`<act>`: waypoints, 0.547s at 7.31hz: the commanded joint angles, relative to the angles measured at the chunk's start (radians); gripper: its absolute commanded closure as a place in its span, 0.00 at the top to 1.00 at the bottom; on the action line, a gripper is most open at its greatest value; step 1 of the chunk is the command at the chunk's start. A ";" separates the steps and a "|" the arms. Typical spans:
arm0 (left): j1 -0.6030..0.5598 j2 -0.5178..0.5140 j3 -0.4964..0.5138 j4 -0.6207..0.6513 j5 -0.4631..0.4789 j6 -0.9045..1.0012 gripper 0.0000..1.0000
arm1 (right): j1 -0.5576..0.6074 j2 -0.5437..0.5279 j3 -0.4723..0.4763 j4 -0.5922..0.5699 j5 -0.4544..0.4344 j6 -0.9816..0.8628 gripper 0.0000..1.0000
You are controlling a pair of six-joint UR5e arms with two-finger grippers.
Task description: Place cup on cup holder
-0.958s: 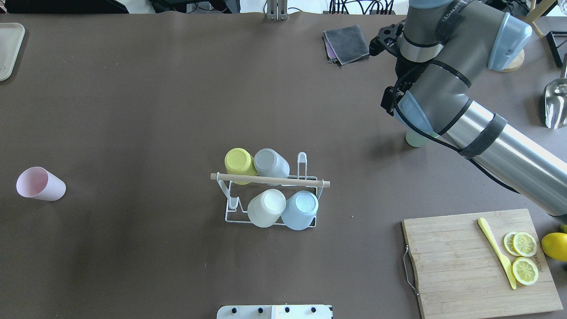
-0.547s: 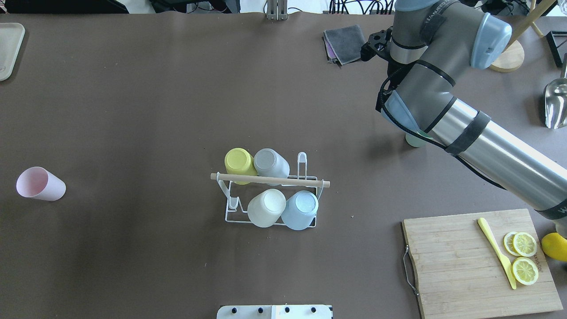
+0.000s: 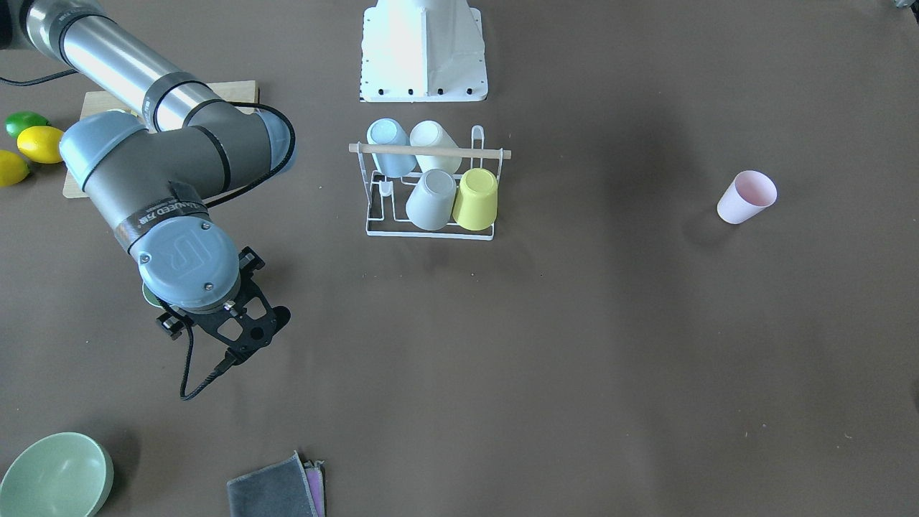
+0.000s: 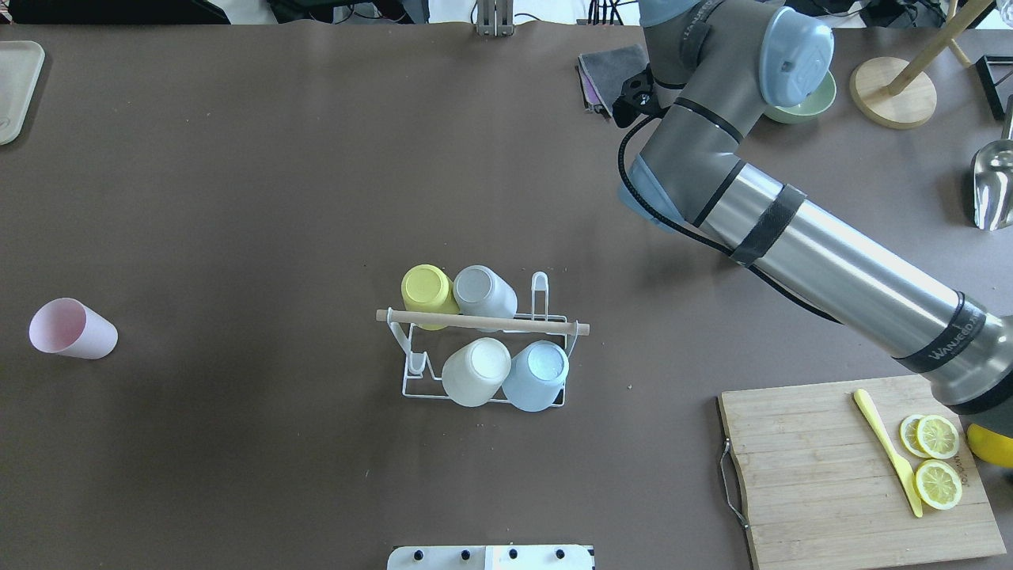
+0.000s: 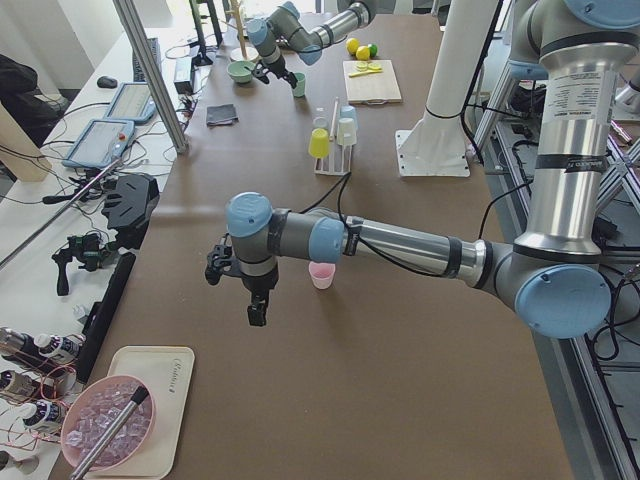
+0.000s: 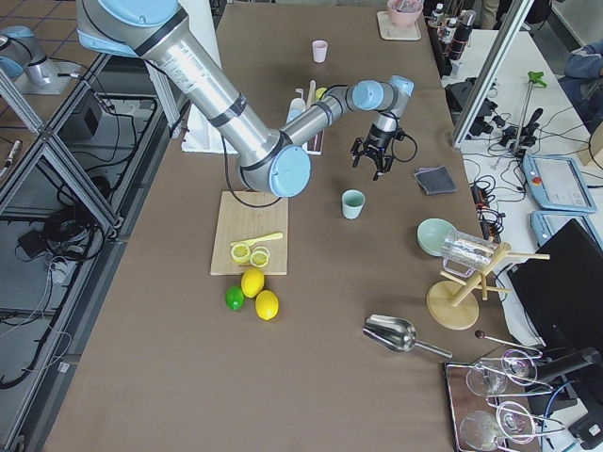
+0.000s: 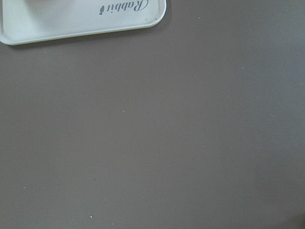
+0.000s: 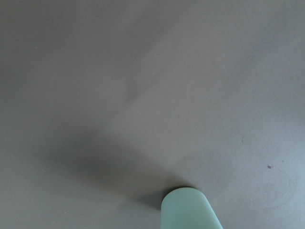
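Observation:
The white wire cup holder (image 4: 411, 388) (image 3: 431, 231) stands mid-table with a yellow, a grey, a cream and a blue cup upside down on its prongs. A pink cup (image 4: 71, 328) (image 3: 747, 196) stands alone far to the left. A pale green cup (image 6: 352, 203) (image 8: 188, 210) stands upright under my right arm and is hidden in the overhead view. My right gripper (image 6: 373, 162) hangs beside that cup, apart from it. My left gripper (image 5: 257, 308) hovers near the pink cup (image 5: 321, 275). Only side views show either gripper, so I cannot tell their state.
A wooden cutting board (image 4: 831, 475) with lemon slices and a yellow knife lies front right. Far right are a grey cloth (image 4: 609, 71), a green bowl (image 4: 819, 99), a wooden stand (image 4: 894, 99) and a metal scoop (image 4: 993, 186). A white tray (image 4: 16, 87) (image 7: 81, 21) lies far left.
My right arm has swung left and farther across the table. It now covers the green cup in the overhead view and has uncovered the green bowl.

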 commanded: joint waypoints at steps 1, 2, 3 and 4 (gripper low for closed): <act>0.055 -0.139 0.006 0.206 0.005 0.002 0.98 | -0.031 0.038 -0.058 -0.066 -0.065 -0.045 1.00; 0.055 -0.139 0.010 0.211 0.001 -0.007 0.98 | -0.048 0.038 -0.063 -0.099 -0.102 -0.069 1.00; 0.060 -0.147 0.007 0.254 -0.001 -0.010 0.98 | -0.066 0.037 -0.066 -0.127 -0.143 -0.100 1.00; 0.099 -0.171 0.009 0.309 -0.001 -0.008 0.98 | -0.091 0.038 -0.084 -0.139 -0.170 -0.105 1.00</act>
